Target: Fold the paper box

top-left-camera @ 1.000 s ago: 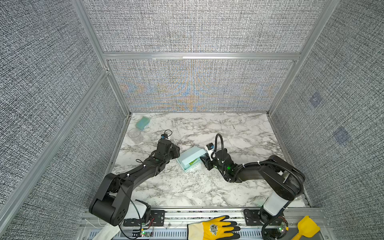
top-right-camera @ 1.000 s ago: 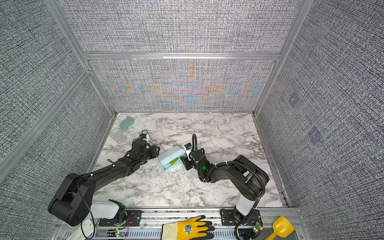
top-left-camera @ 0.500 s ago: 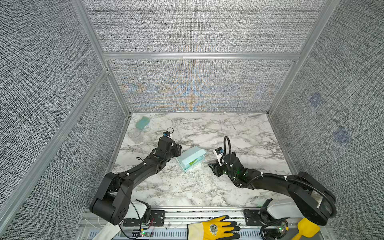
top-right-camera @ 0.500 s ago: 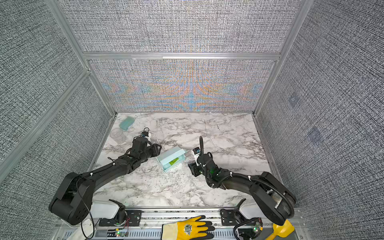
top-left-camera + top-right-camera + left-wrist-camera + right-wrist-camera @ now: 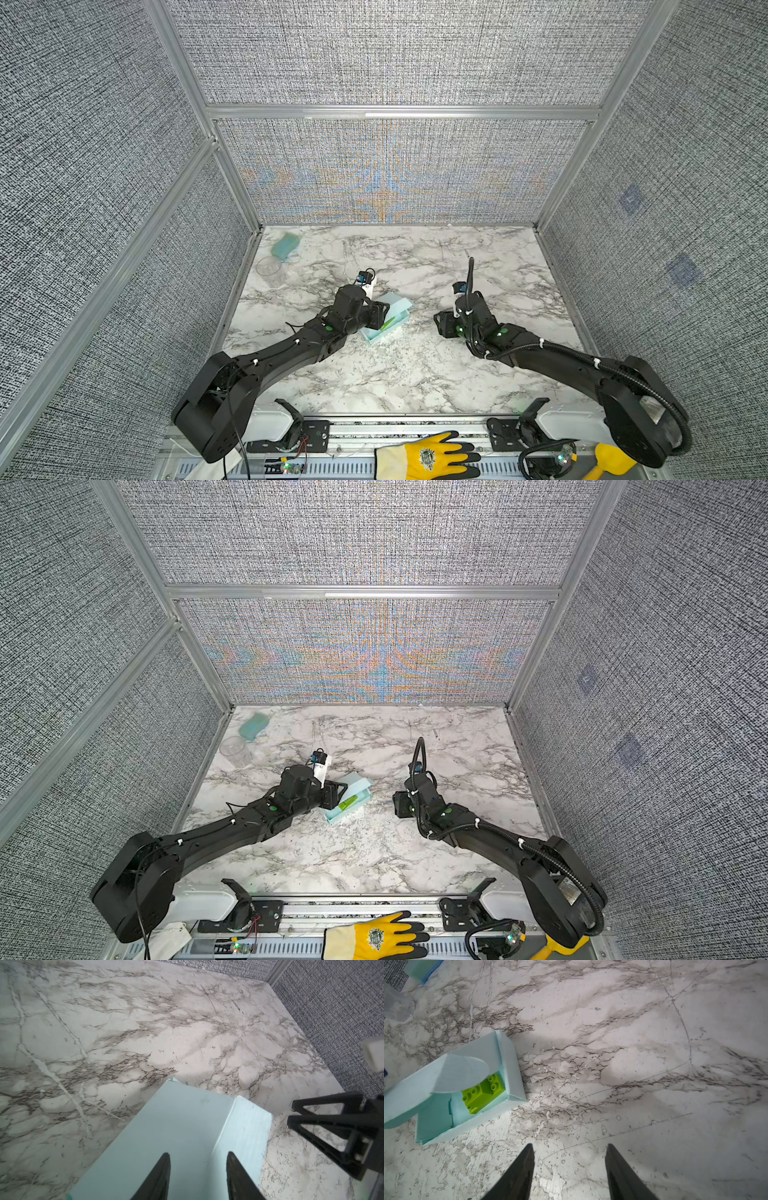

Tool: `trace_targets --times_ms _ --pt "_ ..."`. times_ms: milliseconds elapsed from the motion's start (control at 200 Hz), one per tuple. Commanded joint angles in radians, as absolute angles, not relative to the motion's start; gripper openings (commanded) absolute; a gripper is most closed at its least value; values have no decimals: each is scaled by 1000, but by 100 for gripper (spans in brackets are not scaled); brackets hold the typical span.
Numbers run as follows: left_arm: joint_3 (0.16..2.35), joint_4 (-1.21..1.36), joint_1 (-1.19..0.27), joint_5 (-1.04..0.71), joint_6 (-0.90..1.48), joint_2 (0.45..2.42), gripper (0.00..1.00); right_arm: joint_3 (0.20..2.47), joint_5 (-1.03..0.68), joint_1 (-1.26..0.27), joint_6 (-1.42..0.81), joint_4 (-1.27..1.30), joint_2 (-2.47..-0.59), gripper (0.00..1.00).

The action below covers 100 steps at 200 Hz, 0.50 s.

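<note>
Nearest, idling open and empty over bare counter [image 5: 643, 1059] with the right claw [image 5: 570, 1146]. Beyond, poised open with the left claw [image 5: 197, 1154] over the paper box [image 5: 397, 309] lid, mid-counter. Might crumple it by pressing onto the green brick [image 5: 483, 1093] inside.

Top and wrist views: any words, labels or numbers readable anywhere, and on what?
No text is readable.
yellow glove: round emblem, too small to read.
white tag on the left arm: dark marks, blurred.
paper box and green brick: no print visible.
</note>
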State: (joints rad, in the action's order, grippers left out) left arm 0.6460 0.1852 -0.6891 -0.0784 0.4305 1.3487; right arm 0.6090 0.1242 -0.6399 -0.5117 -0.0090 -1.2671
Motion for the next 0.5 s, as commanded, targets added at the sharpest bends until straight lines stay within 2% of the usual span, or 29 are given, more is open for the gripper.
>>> trace_targets --times_ms 0,260,495 --pt "632 224 -713 -89 415 1380 47 623 112 -625 -561 -102 -1241 57" --pt "570 256 -744 -88 461 1434 46 681 100 -602 -540 -204 -1178 58" --pt "589 217 -744 -106 475 1429 46 763 28 -600 -510 -220 -1238 58"
